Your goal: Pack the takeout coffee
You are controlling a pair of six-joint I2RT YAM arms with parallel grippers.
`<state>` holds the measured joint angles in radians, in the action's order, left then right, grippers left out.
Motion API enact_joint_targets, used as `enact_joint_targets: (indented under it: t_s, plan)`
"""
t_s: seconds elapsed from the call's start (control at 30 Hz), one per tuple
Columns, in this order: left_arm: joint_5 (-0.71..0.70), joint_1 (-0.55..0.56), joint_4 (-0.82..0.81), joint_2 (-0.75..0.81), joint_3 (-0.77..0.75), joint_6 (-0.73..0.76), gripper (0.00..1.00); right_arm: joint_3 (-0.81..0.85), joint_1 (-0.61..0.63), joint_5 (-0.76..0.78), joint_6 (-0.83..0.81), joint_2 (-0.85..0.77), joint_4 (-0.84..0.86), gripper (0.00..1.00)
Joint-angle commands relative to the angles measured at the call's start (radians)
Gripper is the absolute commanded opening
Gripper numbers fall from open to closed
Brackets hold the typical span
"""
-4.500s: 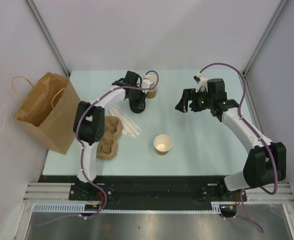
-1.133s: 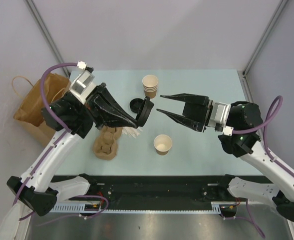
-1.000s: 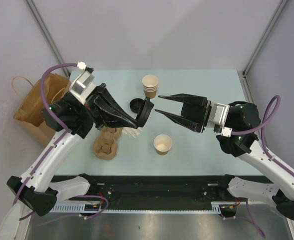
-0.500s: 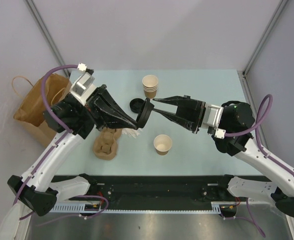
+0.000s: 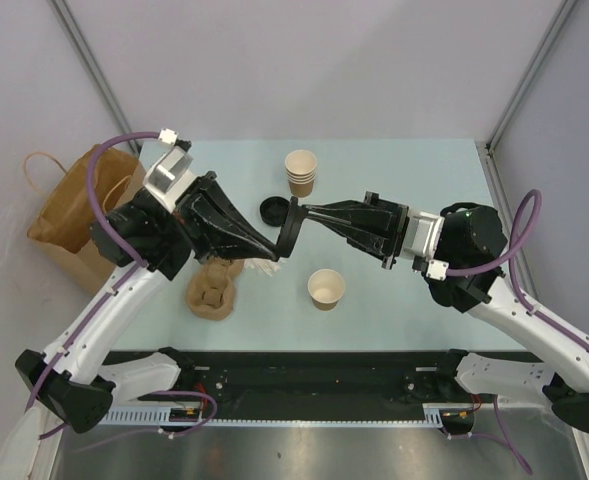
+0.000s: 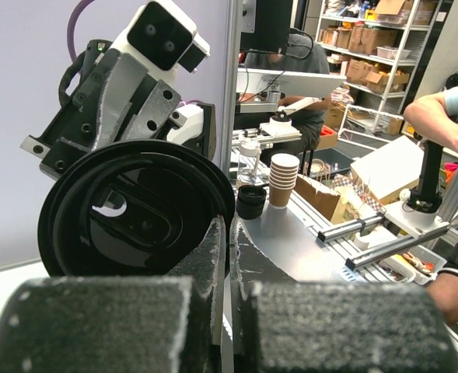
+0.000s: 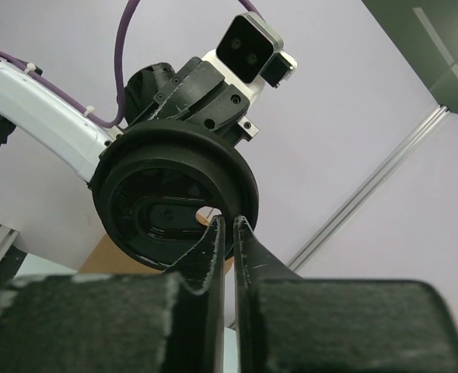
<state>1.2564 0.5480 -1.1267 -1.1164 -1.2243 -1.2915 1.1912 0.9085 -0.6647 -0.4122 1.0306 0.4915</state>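
Note:
A round black plastic lid point(image 5: 291, 228) hangs on edge in mid-air over the table's middle. My left gripper point(image 5: 275, 246) is shut on its lower rim from the left. From the right, my right gripper point(image 5: 301, 209) is shut on its upper rim. The left wrist view shows the lid point(image 6: 135, 206) in the left gripper's jaws. The lid point(image 7: 170, 198) shows in the right wrist view up and left of the right gripper's fingertips. A lidless tan cup point(image 5: 326, 288) stands upright on the table below. No takeout coffee with a lid on it is in view.
A stack of lidless tan cups point(image 5: 300, 172) stands at the back, with another black lid point(image 5: 270, 209) lying near it. A brown pulp cup carrier point(image 5: 212, 287) and white sticks point(image 5: 265, 267) lie under the left arm. A large brown paper bag point(image 5: 74, 215) stands open off the table's left edge.
My right gripper moved left to the lid and closed its open jaws on the rim. The left gripper kept its hold on the lid and lifted it high above the table.

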Motion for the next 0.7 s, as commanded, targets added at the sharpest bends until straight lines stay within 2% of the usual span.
enact_joint_targets:
  t_s: [0.0, 0.07, 0.1, 0.13, 0.17, 0.2, 0.3, 0.37, 0.4, 0.43, 0.47, 0.5, 0.53, 0.6, 0.67]
  plan:
    - [-0.017, 0.004, 0.037, 0.027, 0.006, 0.027, 0.08, 0.002, 0.006, 0.025, -0.011, -0.010, 0.044, 0.00]
    - [-0.014, 0.001, 0.099, 0.033, 0.017, 0.072, 0.28, 0.002, 0.009, 0.039, -0.002, -0.020, 0.027, 0.00]
    - [-0.009, -0.014, 0.102, 0.041, 0.025, 0.077, 0.56, 0.004, 0.006, 0.042, -0.002, -0.023, 0.003, 0.00]
    - [-0.009, -0.025, 0.119, 0.053, 0.032, 0.087, 0.68, 0.004, 0.004, 0.043, -0.007, -0.029, -0.014, 0.00]
    - [-0.008, -0.037, 0.134, 0.062, 0.045, 0.096, 0.75, 0.004, 0.003, 0.059, -0.004, -0.033, -0.030, 0.00]
    - [-0.008, -0.069, 0.157, 0.073, 0.051, 0.109, 0.95, 0.004, -0.005, 0.069, 0.007, -0.046, -0.057, 0.00]
    - [-0.005, -0.138, 0.277, 0.116, 0.071, 0.191, 1.00, 0.004, -0.022, 0.120, 0.006, -0.078, -0.143, 0.00]
    - [-0.006, -0.175, 0.506, 0.167, 0.069, 0.369, 0.99, 0.016, -0.023, 0.177, 0.000, -0.089, -0.213, 0.00]
    - [-0.021, -0.212, 0.624, 0.187, 0.062, 0.462, 0.99, 0.024, -0.023, 0.200, -0.003, -0.093, -0.302, 0.00]
    - [-0.040, -0.229, 0.895, 0.208, 0.048, 0.685, 0.99, 0.031, -0.025, 0.223, 0.000, -0.096, -0.354, 0.00]
    - [-0.105, -0.241, 1.015, 0.230, 0.013, 0.784, 1.00, 0.041, -0.026, 0.264, -0.008, -0.093, -0.411, 0.00]
    - [-0.136, -0.255, 1.107, 0.236, -0.001, 0.861, 1.00, 0.068, -0.029, 0.286, -0.019, -0.086, -0.556, 0.00]
    - [-0.170, -0.261, 1.254, 0.240, -0.013, 0.956, 1.00, 0.086, -0.040, 0.312, -0.016, -0.055, -0.626, 0.00]
    - [-0.274, -0.279, 1.362, 0.233, -0.038, 1.011, 0.99, 0.143, -0.072, 0.353, -0.001, -0.014, -0.822, 0.00]
    - [-0.357, -0.293, 1.513, 0.211, -0.076, 1.051, 0.99, 0.174, -0.121, 0.361, 0.003, 0.064, -0.933, 0.00]
